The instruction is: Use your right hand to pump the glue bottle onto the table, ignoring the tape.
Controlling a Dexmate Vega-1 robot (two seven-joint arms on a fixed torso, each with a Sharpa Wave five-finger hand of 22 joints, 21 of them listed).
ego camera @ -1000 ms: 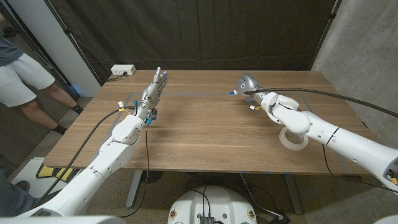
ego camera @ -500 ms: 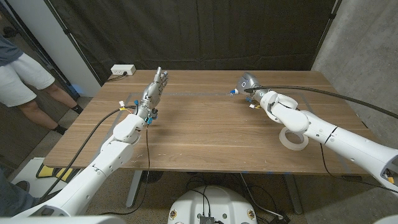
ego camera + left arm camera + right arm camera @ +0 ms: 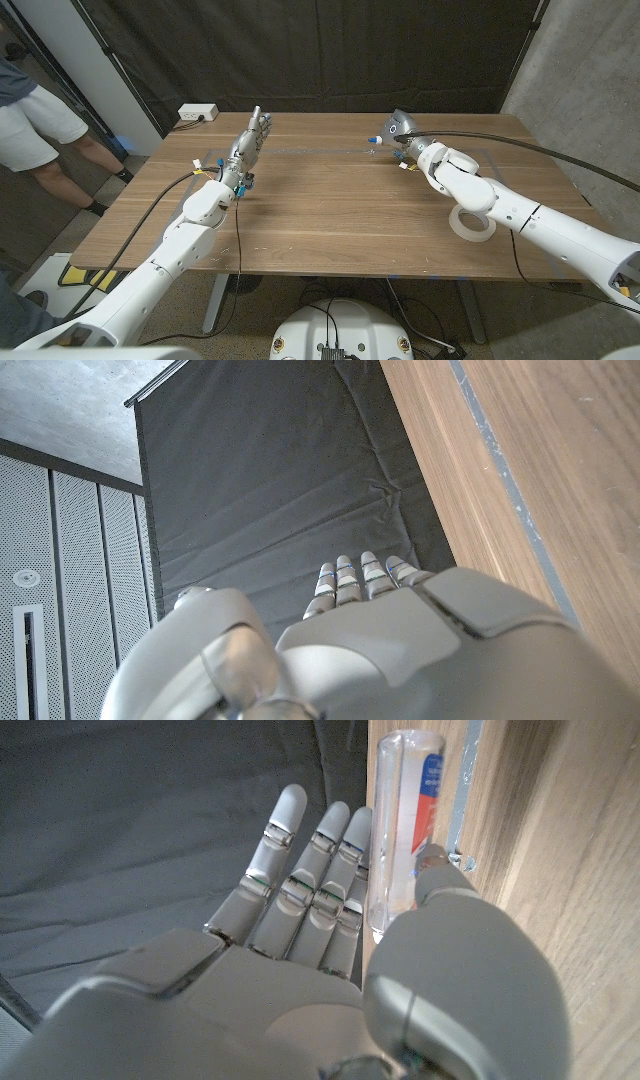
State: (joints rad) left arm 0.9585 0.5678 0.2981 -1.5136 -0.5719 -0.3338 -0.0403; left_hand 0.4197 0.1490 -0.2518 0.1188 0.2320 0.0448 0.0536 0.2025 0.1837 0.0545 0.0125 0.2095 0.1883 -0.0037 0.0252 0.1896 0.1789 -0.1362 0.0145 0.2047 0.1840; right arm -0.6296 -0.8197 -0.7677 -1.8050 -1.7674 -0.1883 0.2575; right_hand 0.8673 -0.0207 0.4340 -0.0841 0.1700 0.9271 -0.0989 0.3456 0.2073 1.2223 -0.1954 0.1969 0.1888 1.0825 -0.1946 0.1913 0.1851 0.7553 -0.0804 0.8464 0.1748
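Fingers point(image 3: 300, 880) of my right hand point(image 3: 300, 970) are stretched out straight and close together alongside the glue bottle point(image 3: 405, 830), with the thumb on the bottle's other side, its tip against the clear wall near the red and blue label. I can't tell from the wrist camera whether that counts as a real grip, since only the thumb tip plainly touches and the fingers look to lie beside the bottle rather than wrapped round it. From the head camera my right hand point(image 3: 418, 150) sits at the far right part of the wooden table point(image 3: 330, 215), with the bottle point(image 3: 397, 124) poking out beyond it, a small blue-and-white bit near its tip on the side toward the table's middle. The bottle's lean I can't judge from there.

My left hand point(image 3: 250, 140) is at the far left of the table, fingers extended together and pointing away from me toward the dark curtain point(image 3: 330, 50); it holds nothing. On its wrist camera I see those fingertips point(image 3: 362, 572) side by side past the palm of the hand, the table edge running alongside.

Tape point(image 3: 471, 222), a whitish roll, lies flat near the table's near right edge, just beside my right forearm and well apart from the bottle. A white power strip point(image 3: 197, 113) sits at the far left corner, and a person point(image 3: 45, 125) in pale shorts stands off to the left of the table
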